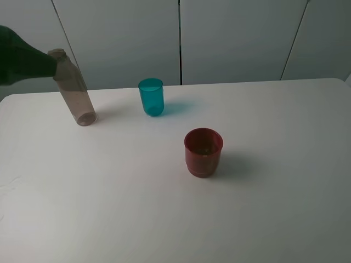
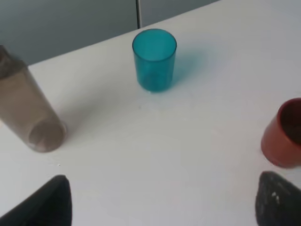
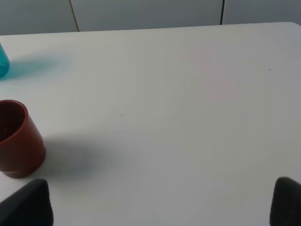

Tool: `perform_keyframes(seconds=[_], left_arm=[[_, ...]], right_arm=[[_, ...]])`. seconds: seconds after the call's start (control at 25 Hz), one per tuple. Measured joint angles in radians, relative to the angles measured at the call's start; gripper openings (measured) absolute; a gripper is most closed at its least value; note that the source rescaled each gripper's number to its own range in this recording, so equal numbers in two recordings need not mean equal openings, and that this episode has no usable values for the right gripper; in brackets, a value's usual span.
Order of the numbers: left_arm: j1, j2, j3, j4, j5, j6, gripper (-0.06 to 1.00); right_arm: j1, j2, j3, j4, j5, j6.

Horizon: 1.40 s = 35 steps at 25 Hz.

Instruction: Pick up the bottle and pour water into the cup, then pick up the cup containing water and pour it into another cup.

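While the tall clear brownish plastic bottle (image 2: 29, 115) stands ungrasped just beyond the left gripper (image 2: 162, 200), whose jaws are spread wide, nothing looks poured; the slim teal tumbler (image 2: 154, 59) waits farther off.

On my table (image 1: 274, 219): the bottle (image 1: 74, 93) stands far left, the cup (image 1: 151, 97) right of it toward the back wall, another cup (image 1: 203, 152) nearer, right of centre.

The high exterior camera looks down across the white counter (image 1: 164, 219) toward the back wall. Both wrist cameras sit low and close, facing forward over the counter; all three views share the red cup (image 1: 203, 152) (image 2: 284, 134) (image 3: 16, 139).
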Motion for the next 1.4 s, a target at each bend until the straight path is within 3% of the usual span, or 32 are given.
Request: perform_keyframes(seconds=[0.24, 0.44, 0.52, 0.92, 1.4], left_arm=[[0.0, -0.244, 0.031, -0.029, 0.224, 0.011, 1.0], [0.0, -0.416, 0.034, -0.05, 0.466, 0.077, 1.0], [0.0, -0.475, 0.053, -0.059, 0.513, 0.096, 1.0], [0.0, -0.867, 0.309, -0.146, 0.443, 0.141, 1.0], [0.005, -0.883, 0.33, -0.132, 0.415, 0.186, 1.0]], right_arm=[[0.0, 0.0, 0.0, 0.0, 0.0, 0.0], [0.0, 0.0, 0.0, 0.0, 0.0, 0.0], [0.0, 0.0, 0.0, 0.0, 0.0, 0.0], [0.0, 0.0, 0.0, 0.0, 0.0, 0.0], [0.0, 0.0, 0.0, 0.0, 0.0, 0.0]])
